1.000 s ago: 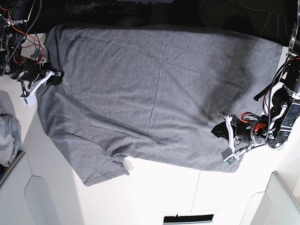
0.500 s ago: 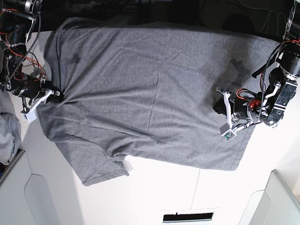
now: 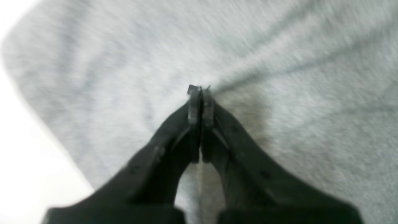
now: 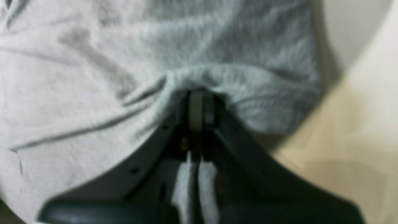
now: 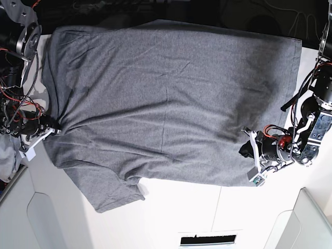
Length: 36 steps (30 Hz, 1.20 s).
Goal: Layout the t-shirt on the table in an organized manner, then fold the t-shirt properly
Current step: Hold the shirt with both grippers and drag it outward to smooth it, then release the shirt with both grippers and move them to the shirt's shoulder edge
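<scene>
The heather-grey t-shirt lies spread flat on the white table, one short sleeve toward the front left. My left gripper is on the base view's right, shut on the shirt's cloth near its lower right corner; the left wrist view shows the jaws closed with cloth pinched and creased from the tips. My right gripper is on the base view's left, shut on the shirt's left edge; the right wrist view shows a bunched fold in the closed jaws.
A paler bluish-grey cloth bundle lies at the far left edge. Light grey angled bins stand at the front left and front right. A dark slot is at the table's front edge. Dark background lies behind the shirt.
Both grippers moved toward the front of the table, dragging the shirt with them. The shirt's far edge now lies straighter and its body flatter.
</scene>
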Each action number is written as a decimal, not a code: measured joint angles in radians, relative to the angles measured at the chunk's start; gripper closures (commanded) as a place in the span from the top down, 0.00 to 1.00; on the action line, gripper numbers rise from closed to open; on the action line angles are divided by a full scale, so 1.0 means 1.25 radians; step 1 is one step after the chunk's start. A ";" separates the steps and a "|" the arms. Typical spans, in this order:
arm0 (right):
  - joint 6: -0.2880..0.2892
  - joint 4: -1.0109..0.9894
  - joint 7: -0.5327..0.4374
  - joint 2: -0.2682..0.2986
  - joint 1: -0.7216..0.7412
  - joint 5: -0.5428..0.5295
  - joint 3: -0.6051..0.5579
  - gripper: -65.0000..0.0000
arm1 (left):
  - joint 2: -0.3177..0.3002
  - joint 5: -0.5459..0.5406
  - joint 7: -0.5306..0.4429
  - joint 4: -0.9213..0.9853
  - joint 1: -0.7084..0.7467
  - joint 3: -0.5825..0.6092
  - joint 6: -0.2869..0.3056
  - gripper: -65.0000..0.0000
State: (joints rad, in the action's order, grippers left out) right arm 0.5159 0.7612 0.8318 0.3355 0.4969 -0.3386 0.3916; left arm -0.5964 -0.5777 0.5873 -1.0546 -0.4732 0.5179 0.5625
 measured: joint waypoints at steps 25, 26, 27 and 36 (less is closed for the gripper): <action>0.044 0.417 0.228 -0.069 -0.325 -0.370 -0.002 0.00 | -0.002 -0.098 0.042 0.095 0.000 0.001 0.103 0.00; 0.045 0.438 0.223 -0.068 -0.335 -0.370 -0.002 0.00 | -0.016 -0.154 0.063 0.078 0.005 0.001 0.105 0.00; 0.045 0.457 0.218 -0.067 -0.348 -0.373 -0.002 0.00 | -0.030 -0.201 0.078 0.058 0.012 0.001 0.105 0.00; 0.048 0.447 0.208 -0.067 -0.415 -0.277 -0.022 0.00 | -0.041 -0.228 0.127 0.008 0.143 0.001 0.102 0.00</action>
State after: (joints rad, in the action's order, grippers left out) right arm 0.5762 1.3205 1.0912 0.2512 -0.0219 -0.6846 0.3637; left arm -0.6472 -0.8631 0.7460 -1.0443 -0.2951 0.5186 0.6895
